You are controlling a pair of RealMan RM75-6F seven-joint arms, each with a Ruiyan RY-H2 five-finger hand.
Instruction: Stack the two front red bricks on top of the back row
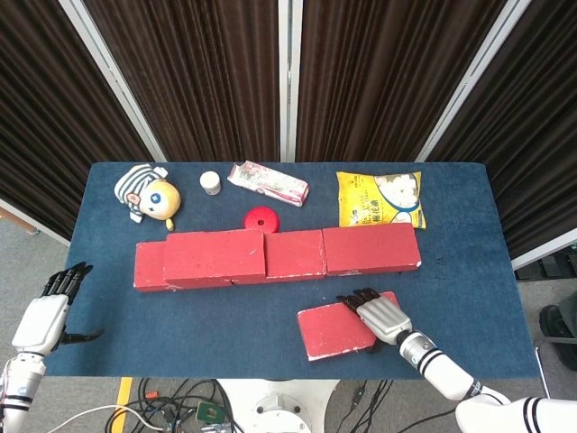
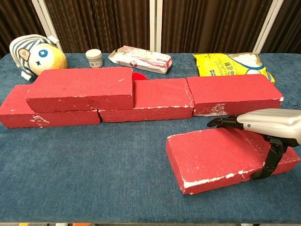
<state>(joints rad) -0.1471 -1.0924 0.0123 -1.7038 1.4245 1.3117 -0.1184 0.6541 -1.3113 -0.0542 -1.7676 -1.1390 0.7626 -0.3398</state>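
Right hand (image 2: 270, 126) down on the front brick (image 2: 221, 157) — flat across the right end of its top face, dark fingers (image 2: 221, 121) stretched toward the back row (image 2: 146, 101), thumb hooked down over the near edge. Gripping that brick, then, with the near right side of the bench (image 1: 225, 325) under it. Brick flat on the bench, turned at an angle in the chest view, well apart from the row. Back row across mid-bench, with a stacked brick (image 2: 80, 87) already on top at its left end. Left hand (image 1: 47, 311) hanging off the left edge of the bench (head view only), fingers apart, holding nothing. Behind the row — striped toy (image 1: 149, 194), small jar (image 1: 210, 182), red disc (image 1: 263, 217), yellow bag (image 1: 380, 199).
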